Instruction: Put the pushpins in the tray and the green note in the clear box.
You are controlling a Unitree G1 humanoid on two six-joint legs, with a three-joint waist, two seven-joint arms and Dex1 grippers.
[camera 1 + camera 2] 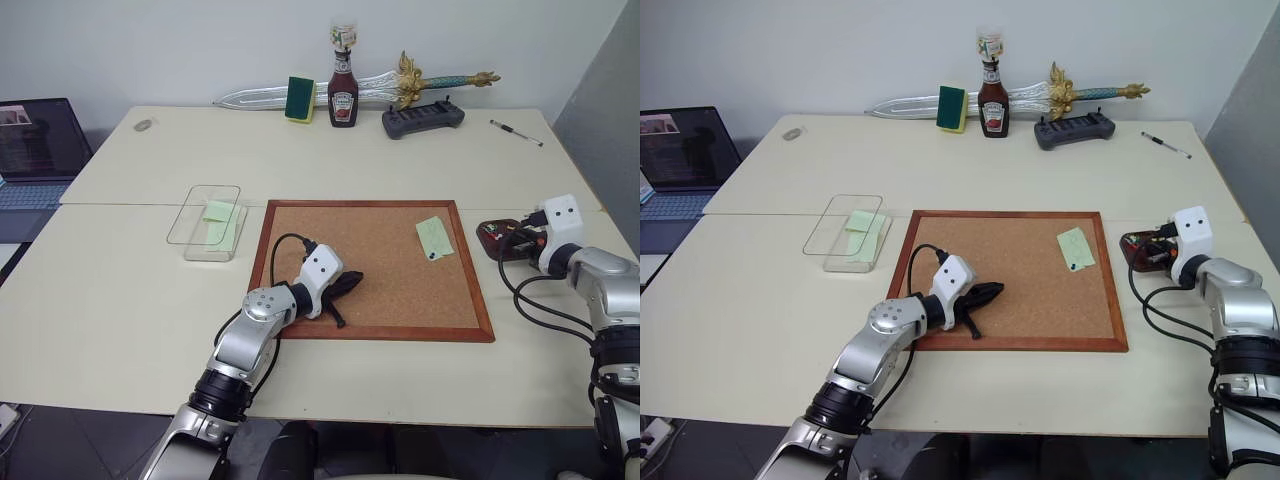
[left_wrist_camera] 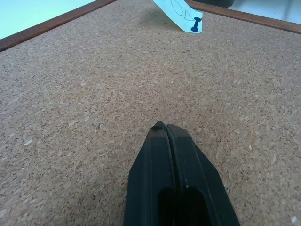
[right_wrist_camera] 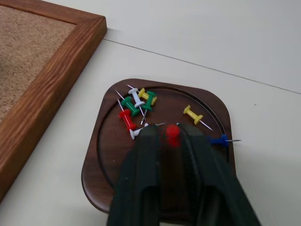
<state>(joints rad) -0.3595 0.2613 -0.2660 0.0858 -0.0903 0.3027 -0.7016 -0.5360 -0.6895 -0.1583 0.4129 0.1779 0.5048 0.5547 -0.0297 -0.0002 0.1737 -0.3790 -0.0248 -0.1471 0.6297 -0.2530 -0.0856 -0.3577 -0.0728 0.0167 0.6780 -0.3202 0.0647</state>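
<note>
Right gripper [image 3: 170, 136] hangs directly over the tray [image 3: 108, 155], and we see its two fingers parted by a narrow gap. A red pushpin [image 3: 173, 133] sits in that gap at the fingertips; we cannot tell whether the fingers clamp it or it is already free. Below and around the fingertips, more pushpins [image 3: 136, 102] lie in the tray: a cluster of red, green, white and yellow ones on the side nearest the corkboard [image 1: 370, 262], a single yellow one and a blue one on the far side.

We see the tray on the table [image 1: 120, 300], just beside the right edge of the corkboard's wooden frame.

One green note [image 1: 433, 238] remains on the corkboard near its right edge, fixed by a dark pin [image 2: 195, 24] at its lower corner.

Left gripper [image 1: 345, 285] rests on the corkboard's lower left area, well apart from that note, fingers pressed together and holding nothing.

A second green note [image 1: 217, 211] lies inside the clear box [image 1: 190, 232], left of the corkboard.
</note>
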